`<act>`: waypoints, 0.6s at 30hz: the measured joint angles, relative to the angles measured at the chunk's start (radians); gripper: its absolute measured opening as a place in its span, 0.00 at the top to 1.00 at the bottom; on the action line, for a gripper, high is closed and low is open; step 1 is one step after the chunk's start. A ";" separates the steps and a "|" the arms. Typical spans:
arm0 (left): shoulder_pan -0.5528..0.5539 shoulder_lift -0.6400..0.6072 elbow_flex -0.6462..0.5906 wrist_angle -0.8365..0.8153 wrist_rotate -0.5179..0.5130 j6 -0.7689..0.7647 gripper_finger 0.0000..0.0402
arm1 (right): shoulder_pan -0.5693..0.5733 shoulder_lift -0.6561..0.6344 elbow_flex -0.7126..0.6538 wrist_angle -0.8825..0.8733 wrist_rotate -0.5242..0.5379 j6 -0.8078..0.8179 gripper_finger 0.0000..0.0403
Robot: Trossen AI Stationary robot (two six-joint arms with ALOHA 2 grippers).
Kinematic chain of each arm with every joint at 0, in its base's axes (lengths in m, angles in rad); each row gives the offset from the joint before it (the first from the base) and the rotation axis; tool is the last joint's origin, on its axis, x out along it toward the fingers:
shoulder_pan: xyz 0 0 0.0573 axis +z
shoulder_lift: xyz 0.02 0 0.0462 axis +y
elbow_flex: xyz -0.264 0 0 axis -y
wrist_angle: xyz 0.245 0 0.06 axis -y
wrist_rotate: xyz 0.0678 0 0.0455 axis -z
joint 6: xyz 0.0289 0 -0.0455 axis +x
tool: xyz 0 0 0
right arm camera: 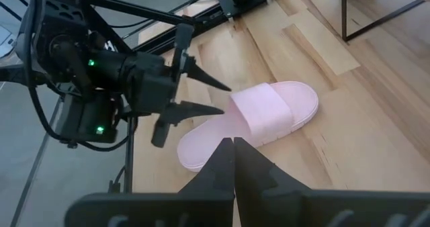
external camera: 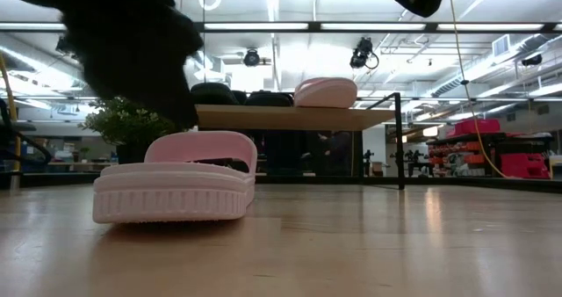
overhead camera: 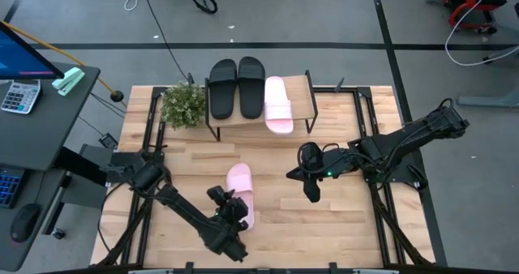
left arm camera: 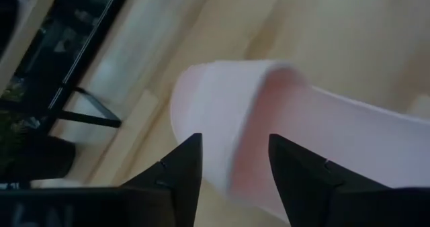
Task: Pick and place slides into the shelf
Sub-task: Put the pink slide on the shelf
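Note:
One pale pink slide [overhead camera: 238,183] [right arm camera: 269,113] lies sole-down on the tabletop near the middle, its toe toward the far edge. My left gripper [overhead camera: 235,211] [right arm camera: 225,99] is low over its heel half with its fingers open; they stand just behind the broad strap [left arm camera: 269,113]. On the shelf [overhead camera: 302,92] [external camera: 290,117] at the far side rest two black slides [overhead camera: 223,87] and another pink slide [overhead camera: 277,104]. My right gripper [overhead camera: 312,194] hangs shut above the table to the right of the loose slide, holding nothing. My left gripper comes at the loose slide slanting down from the table's near side, its open fingers [right arm camera: 201,79] on either side of the rear edge of the strap [right arm camera: 236,106]. I cannot tell whether a fingertip touches the slide.
A small potted plant [overhead camera: 182,104] [external camera: 132,121] stands at the shelf's left end. The shelf's thin black legs [external camera: 401,139] reach down to the table. A desk with a calculator [overhead camera: 18,96] stands off the table's left side. Bare wood lies right of the loose slide.

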 joint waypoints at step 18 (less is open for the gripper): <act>0.089 -0.001 -0.125 0.073 0.013 0.022 0.63 | 0.000 0.000 0.000 0.000 0.018 0.003 1.00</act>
